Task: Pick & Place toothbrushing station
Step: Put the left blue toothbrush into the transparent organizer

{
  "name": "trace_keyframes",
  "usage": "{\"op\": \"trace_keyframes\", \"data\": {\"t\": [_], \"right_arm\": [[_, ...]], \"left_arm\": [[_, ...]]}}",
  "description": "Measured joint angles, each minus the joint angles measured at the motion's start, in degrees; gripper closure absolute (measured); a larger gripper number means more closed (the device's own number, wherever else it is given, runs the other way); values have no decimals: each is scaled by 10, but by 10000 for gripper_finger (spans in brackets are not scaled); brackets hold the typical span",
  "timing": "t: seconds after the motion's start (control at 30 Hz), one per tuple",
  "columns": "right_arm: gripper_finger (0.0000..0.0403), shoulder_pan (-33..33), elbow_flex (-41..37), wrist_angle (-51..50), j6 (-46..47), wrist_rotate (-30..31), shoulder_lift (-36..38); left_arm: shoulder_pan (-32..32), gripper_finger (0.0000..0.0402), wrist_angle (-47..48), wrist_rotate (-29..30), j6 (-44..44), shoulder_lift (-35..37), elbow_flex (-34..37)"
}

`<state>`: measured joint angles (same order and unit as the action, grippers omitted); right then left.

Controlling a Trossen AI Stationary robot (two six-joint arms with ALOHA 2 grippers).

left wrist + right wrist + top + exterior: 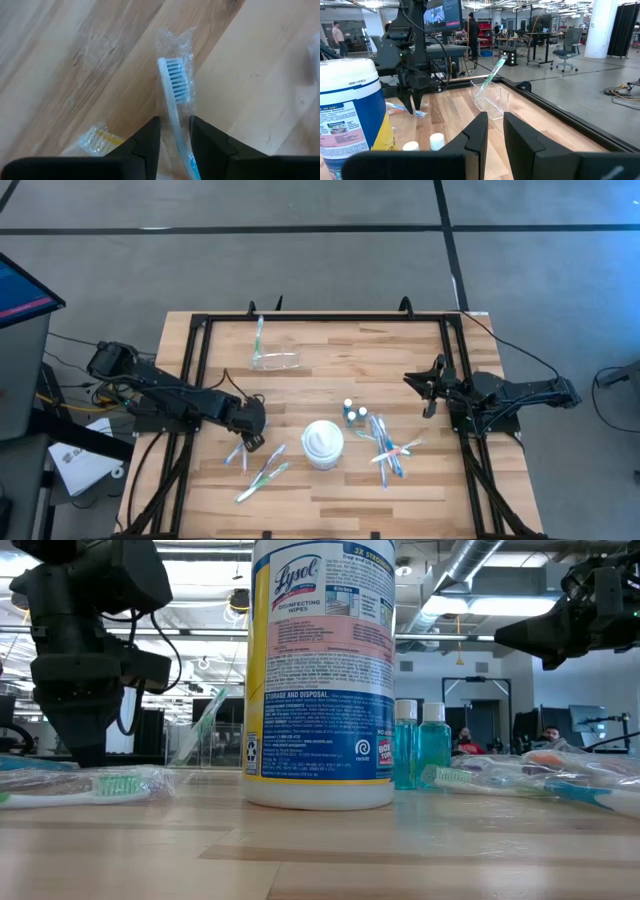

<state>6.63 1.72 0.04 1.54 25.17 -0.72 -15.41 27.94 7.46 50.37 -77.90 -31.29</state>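
Observation:
My left gripper [250, 437] points down at the table's near left, left of the white tub, closing on a blue toothbrush [175, 82] in a clear wrapper. More wrapped toothbrushes [265, 472] lie flat just nearer, one with yellow [97, 140] beside the fingers. A clear cup [276, 361] stands at the far middle, and a green toothbrush [260, 335] leans out of it. Three small white-capped bottles [352, 413] stand right of the tub. My right gripper [495, 127] waits level at the right edge, open by a narrow gap, holding nothing. My left gripper is about to pinch the blue toothbrush's handle [178, 131], wrapper and all, between its two fingers [148, 142], coming from above and pointing steeply down. The brush runs on past the fingertips with its bristle head [176, 80] free. It still lies on the wood.
A tall white wipes tub [323, 443] stands in the table's near middle. A heap of wrapped toothbrushes [388, 448] lies to its right. A black frame [200, 330] rims the table. Bare wood lies between the cup and the tub.

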Motion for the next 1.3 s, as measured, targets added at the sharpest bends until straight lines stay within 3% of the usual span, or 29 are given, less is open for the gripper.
{"op": "trace_keyframes", "data": {"t": [0.23,0.67,0.87,1.3], "right_arm": [[349,0,0,0,0,0,0],[349,0,0,0,0,0,0],[349,0,0,0,0,0,0],[349,0,0,0,0,0,0]], "left_arm": [[0,388,-2,-3,1,35,2],[0,395,-3,58,-3,84,2],[0,395,-3,128,-20,141,2],[0,395,-16,355,-80,278,1]]}}
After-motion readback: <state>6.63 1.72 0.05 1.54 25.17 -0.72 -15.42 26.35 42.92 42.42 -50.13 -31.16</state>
